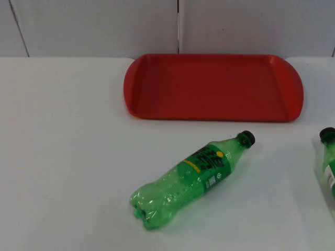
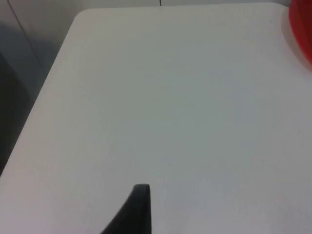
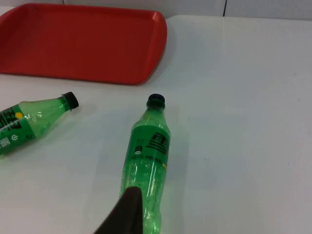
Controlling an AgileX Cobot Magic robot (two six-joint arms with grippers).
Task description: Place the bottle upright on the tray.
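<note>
- Nearest the top camera, a green bottle (image 1: 191,180) lies on its side at lower centre of the frame, its black cap (image 1: 246,138) pointing to the upper right toward the tray and its base to the lower left; it carries a green label (image 1: 212,163) with dark lettering.
- White table (image 1: 63,157) spans the whole top view and ends at a grey wall (image 1: 94,26) along the upper edge.
- Red tray (image 1: 214,86), at upper centre-right of the top view, lies flat on the table with nothing on it; the near rim is apart from the bottle's cap.
- Second green bottle (image 1: 328,159), also on its side, is cut off by the right edge of the top view, well apart from the first; the right wrist view shows it (image 3: 146,161) lengthwise, black cap (image 3: 156,101) toward the tray (image 3: 83,44), with the first bottle (image 3: 29,122) beside it.
- Right gripper: one black fingertip (image 3: 127,212) stands just over the second bottle's base end; how the jaws stand cannot be told.
- Left gripper: one black fingertip (image 2: 134,212) over bare table (image 2: 170,97), a sliver of the red tray (image 2: 302,29) at the edge; jaw state cannot be told.
</note>
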